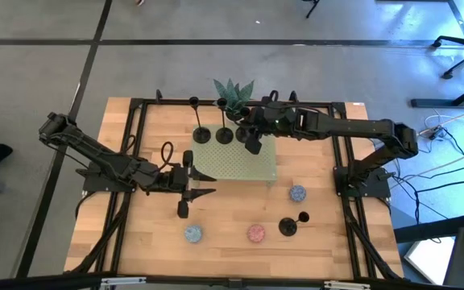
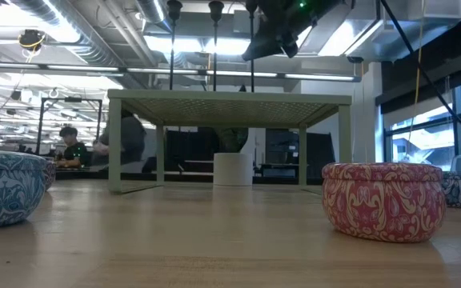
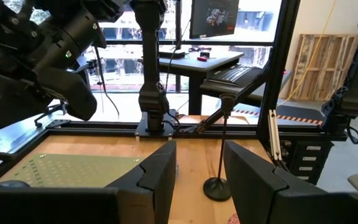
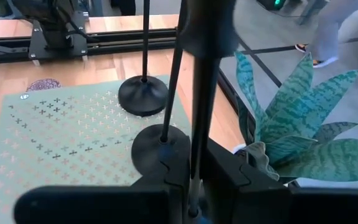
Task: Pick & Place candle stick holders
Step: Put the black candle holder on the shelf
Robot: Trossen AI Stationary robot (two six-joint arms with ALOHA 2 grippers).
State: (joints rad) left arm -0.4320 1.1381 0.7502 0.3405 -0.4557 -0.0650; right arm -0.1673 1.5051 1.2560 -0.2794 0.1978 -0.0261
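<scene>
On the green perforated stand [image 1: 236,159] in the high view, two candle stick holders [image 1: 202,134] stand near its far edge, and the right gripper [image 1: 252,143] hangs over the same edge with a third one. A fourth holder [image 1: 288,226] waits on the wooden table [image 1: 232,242], between a pink tin [image 1: 255,234] and a blue tin [image 1: 297,193]. The left gripper [image 1: 201,184] rests over the table beside the stand, jaws partly apart and holding nothing.

In the low view, three thin stems [image 2: 214,48] rise above the stand's top.

In the left wrist view, the free holder shows a wide flat base [image 3: 217,188] and a slim stem.

In the right wrist view, the right fingers are clamped on a stem [image 4: 202,106]. Each holder seems stiff, light and bottom-heavy in the grip, so I would take the stem low, near the base. The plant [image 4: 297,124] and the neighbouring bases [image 4: 143,95] stand close and could be knocked.
</scene>
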